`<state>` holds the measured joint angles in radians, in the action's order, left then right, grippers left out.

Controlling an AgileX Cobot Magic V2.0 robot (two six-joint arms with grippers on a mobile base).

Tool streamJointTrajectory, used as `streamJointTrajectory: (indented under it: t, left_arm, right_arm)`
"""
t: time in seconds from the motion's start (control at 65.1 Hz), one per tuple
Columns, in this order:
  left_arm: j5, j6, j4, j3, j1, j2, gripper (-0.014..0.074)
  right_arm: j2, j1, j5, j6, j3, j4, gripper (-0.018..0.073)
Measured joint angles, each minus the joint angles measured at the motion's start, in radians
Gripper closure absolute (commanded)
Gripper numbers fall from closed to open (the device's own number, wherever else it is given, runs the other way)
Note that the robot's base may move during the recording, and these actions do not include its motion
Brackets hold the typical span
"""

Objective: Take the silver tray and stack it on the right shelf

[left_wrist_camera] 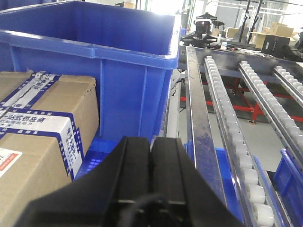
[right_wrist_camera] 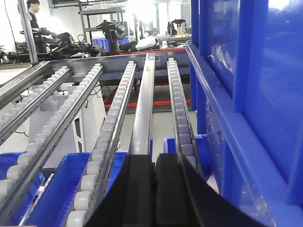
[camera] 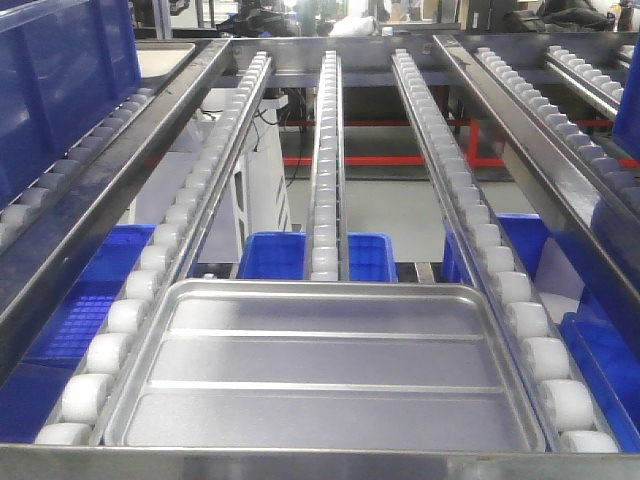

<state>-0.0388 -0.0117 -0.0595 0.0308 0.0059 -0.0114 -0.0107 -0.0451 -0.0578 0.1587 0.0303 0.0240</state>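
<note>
Left end effector (left_wrist_camera: 150, 182): pressed together, gripping nothing. A blue bin (left_wrist_camera: 118, 66) stands just ahead of it, with a cardboard box (left_wrist_camera: 42, 127) to its left.

Right end effector (right_wrist_camera: 154, 189): pressed together, empty. Roller rails (right_wrist_camera: 111, 127) run ahead, and a blue crate wall (right_wrist_camera: 246, 94) stands close on its right.

Silver tray (camera: 330, 375): lies flat in the middle of the roller rack, with its near edge at the front lip. Its position relative to either end effector cannot be told.

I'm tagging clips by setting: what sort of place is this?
Probably a factory or warehouse: long roller racks, blue plastic bins and a taped cardboard box.
</note>
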Motion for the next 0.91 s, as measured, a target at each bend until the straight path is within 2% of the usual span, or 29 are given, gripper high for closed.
streamJointTrajectory:
  t: [0.783, 0.906]
  left_arm:
    - [0.0, 0.0, 0.0, 0.0, 0.0, 0.0, 0.0687]
    - [-0.002, 0.03, 0.034, 0.0, 0.0, 0.0, 0.0687]
  right_arm:
    - [0.0, 0.0, -0.002, 0.0, 0.0, 0.0, 0.0502]
    - [0.0, 0.0, -0.004, 0.0, 0.0, 0.032, 0.0502]
